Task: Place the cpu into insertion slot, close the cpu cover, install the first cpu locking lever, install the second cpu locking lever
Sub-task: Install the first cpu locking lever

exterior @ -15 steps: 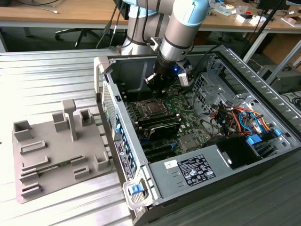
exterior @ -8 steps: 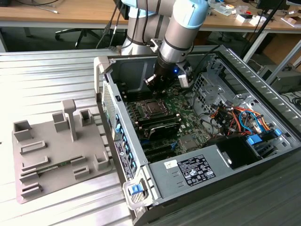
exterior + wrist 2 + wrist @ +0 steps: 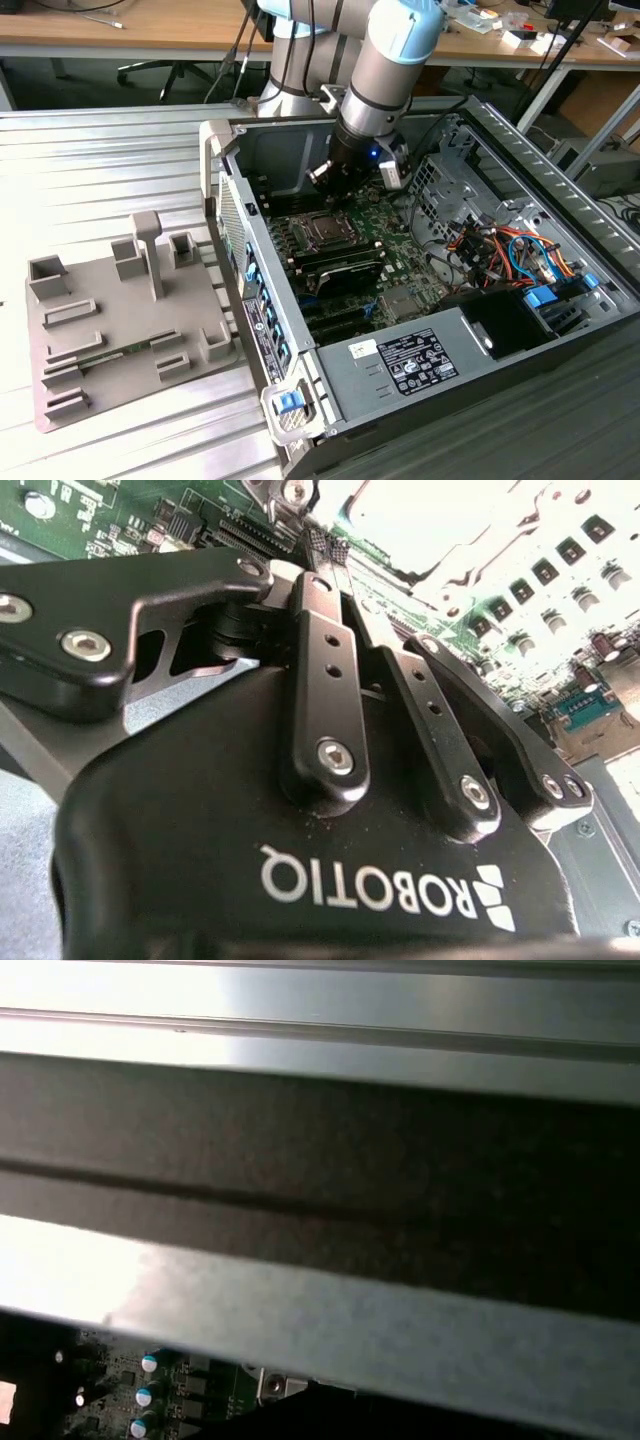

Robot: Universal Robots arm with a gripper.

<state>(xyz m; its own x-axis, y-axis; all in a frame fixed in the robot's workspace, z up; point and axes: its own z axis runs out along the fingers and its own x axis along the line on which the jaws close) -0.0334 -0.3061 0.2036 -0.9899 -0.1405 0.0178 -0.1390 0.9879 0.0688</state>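
Observation:
In the exterior view my gripper (image 3: 328,196) reaches down into the open computer case (image 3: 520,130), just behind the insertion slot (image 3: 326,233) on the green board. The silvery cpu cover (image 3: 309,232) lies flat around the slot's dark grey square centre; I cannot tell whether that centre is the cpu. In the second wrist view the two black fingers (image 3: 322,660) meet at their tips, gripper (image 3: 328,545) shut, with nothing visible between them. The tips sit beside the bright metal cover (image 3: 430,530) and a small metal part (image 3: 288,494).
A grey fixture plate (image 3: 130,330) with upright holders lies on the ribbed table at the exterior view's left. Long black memory slots (image 3: 340,270) run in front of the socket. Coloured cables (image 3: 500,250) and a drive cage fill the case's right. A case wall (image 3: 320,1140) looms close in the first wrist view.

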